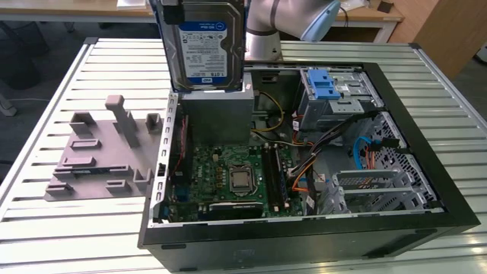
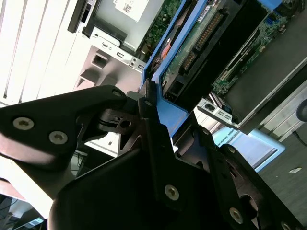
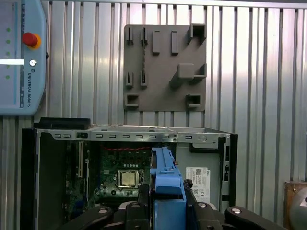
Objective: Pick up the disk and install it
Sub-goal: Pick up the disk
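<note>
Disk (image 1: 204, 45): upright, aloft, at 12 o'clock from the motherboard (image 1: 220, 171) in the exterior view.
End effector (image 2: 170, 115): pinching Disk by its blue rails.
Case (image 1: 426, 188): open, on tabletop (image 1: 114, 228).

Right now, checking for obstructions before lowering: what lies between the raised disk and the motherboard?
In the exterior view, the grey power-supply box lies between the disk and the motherboard.

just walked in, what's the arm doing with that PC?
The arm's gripper is shut on the disk, clamping its blue side rails. It holds the disk upright in the air over the open computer case, near the power supply. The disk is not installed yet: the drive cage with the blue latch sits apart, toward the exterior view's right.
</note>
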